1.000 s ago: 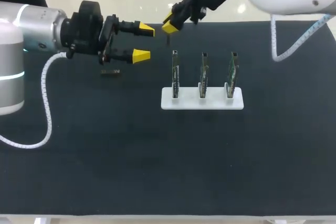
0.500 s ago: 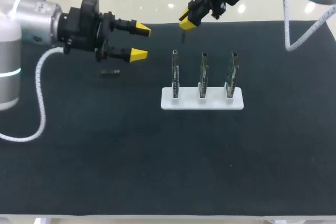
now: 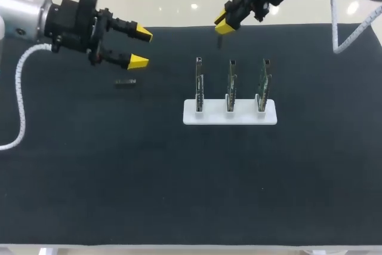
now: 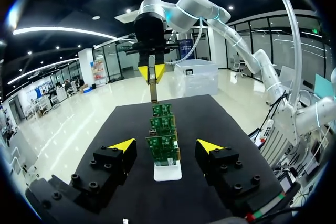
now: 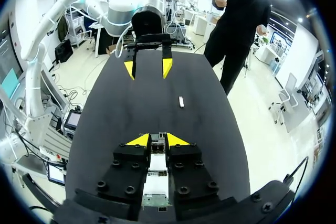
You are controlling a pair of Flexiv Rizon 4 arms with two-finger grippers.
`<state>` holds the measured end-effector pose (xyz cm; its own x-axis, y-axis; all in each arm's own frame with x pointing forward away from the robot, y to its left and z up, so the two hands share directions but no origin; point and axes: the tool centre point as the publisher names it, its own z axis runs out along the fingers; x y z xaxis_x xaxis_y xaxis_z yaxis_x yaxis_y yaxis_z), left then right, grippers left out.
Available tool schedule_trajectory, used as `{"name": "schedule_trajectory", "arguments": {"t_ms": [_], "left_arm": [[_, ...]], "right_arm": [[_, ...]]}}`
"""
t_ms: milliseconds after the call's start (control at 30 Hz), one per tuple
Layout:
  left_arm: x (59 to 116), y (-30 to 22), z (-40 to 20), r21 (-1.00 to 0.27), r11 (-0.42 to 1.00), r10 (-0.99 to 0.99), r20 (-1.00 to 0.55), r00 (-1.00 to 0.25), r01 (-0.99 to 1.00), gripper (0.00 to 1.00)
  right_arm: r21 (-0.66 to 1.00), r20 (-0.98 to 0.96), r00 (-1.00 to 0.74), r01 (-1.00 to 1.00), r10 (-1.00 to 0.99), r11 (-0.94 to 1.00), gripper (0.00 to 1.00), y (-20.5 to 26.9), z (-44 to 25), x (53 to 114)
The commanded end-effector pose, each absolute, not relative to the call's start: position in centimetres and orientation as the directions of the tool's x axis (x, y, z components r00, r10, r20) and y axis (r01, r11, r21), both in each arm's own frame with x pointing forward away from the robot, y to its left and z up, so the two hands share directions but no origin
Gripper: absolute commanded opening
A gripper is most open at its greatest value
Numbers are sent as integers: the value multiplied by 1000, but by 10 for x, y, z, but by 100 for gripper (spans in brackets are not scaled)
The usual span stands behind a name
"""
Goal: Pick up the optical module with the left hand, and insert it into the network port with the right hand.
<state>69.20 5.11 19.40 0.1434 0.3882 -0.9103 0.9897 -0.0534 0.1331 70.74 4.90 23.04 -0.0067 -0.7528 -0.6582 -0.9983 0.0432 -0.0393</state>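
The module (image 3: 219, 40) is up off the mat (image 3: 179, 177), pinched at its top end between the yellow tips of your right gripper (image 3: 224, 23), which is closed down on it with almost no gap. Its long axis runs straight down out of the fingers, and you can see it from the left wrist too, a slim bar (image 4: 153, 90) dangling below those tips. That's your key line: the module points down, and the three boards (image 3: 231, 85) stand upright on their white rack (image 3: 268, 114) below the right gripper, top edges facing up to meet it. From the right wrist the rack (image 5: 156, 182) sits under the gripper, roughly centred between the fingers, so the drop looks close to lined up, though I can't tell which board it hangs over or how much height is left. Your left gripper (image 3: 138, 46) is well off to the side, fingers spread wide, holding nothing; one loose piece (image 3: 125, 82) lies flat on the mat just under it. The right arm is the one placed for this, so I'd say it's a matter of squaring the module over a board's top edge.
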Motion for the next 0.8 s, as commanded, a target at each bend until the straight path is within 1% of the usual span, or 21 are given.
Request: {"name": "schedule_trajectory", "arguments": {"t_ms": [33, 333, 800], "left_arm": [[695, 55, 196, 121, -56, 405, -904, 133, 991, 100], [704, 69, 194, 122, -36, 469, -874, 124, 992, 100], [704, 69, 194, 122, -36, 469, -874, 124, 992, 100]], "right_arm": [[-35, -658, 0, -999, -753, 31, 0, 40, 228, 711], [-23, -651, 5, -1000, -759, 12, 0, 26, 220, 717], [-41, -641, 23, -999, -767, 4, 0, 21, 199, 717]]}}
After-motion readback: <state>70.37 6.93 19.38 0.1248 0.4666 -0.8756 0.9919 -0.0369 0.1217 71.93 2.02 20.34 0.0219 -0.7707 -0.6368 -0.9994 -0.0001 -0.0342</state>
